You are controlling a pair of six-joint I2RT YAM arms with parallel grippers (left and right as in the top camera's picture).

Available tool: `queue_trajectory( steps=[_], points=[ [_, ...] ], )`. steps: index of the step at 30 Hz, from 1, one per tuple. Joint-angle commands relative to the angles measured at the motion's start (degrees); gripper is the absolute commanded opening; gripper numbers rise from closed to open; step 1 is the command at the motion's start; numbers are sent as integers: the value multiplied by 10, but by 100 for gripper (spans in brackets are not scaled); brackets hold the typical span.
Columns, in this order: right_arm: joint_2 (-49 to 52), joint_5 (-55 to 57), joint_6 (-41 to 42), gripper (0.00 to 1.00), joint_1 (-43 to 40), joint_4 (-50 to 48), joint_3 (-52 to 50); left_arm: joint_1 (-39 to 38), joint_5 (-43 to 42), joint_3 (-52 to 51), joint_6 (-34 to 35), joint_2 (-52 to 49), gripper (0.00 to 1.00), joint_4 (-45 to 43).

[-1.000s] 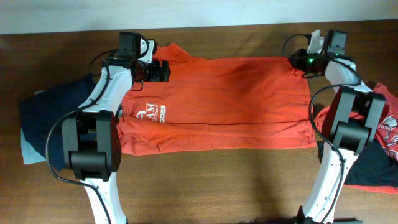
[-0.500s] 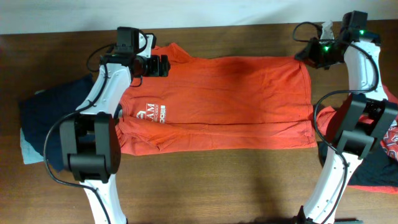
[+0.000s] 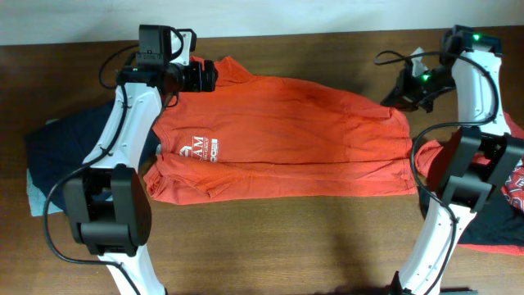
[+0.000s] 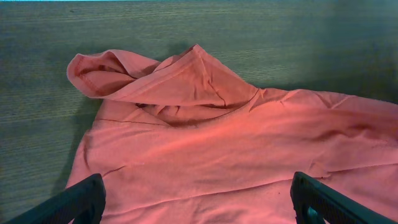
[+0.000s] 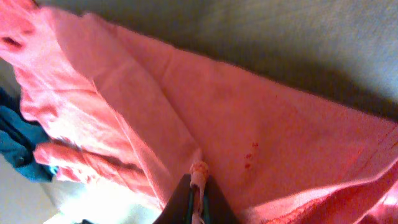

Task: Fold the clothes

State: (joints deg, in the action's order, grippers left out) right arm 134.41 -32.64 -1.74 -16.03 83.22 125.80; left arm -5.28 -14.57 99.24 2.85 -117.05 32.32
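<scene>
Lying at the table's (image 3: 270, 246) left edge is a navy pile (image 3: 57, 143), a pale piece (image 3: 33, 197) peeking out at its near side. The left gripper (image 3: 203, 76) hovers over the orange shirt's (image 3: 286, 131) rumpled sleeve (image 4: 118, 78), jaws wide apart and gripping nothing. The shirt is spread across the middle of the table, with white lettering (image 3: 201, 150) toward its left side. The right gripper (image 3: 403, 92) is clamped tight on a fold of fabric at the shirt's far right corner, and creases run from that spot. A red and dark heap (image 3: 508, 192) lies at the right edge.
</scene>
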Motion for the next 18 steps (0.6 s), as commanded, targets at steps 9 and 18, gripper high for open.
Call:
queue_trajectory(
  steps=[9, 18],
  points=[
    [-25, 170, -12, 4, 61, 99, 9, 2, -7, 13, 1, 25, 95, 10],
    [-25, 184, -12, 4, 86, 104, 9, 2, -6, 13, -31, 25, 99, 3]
  ],
)
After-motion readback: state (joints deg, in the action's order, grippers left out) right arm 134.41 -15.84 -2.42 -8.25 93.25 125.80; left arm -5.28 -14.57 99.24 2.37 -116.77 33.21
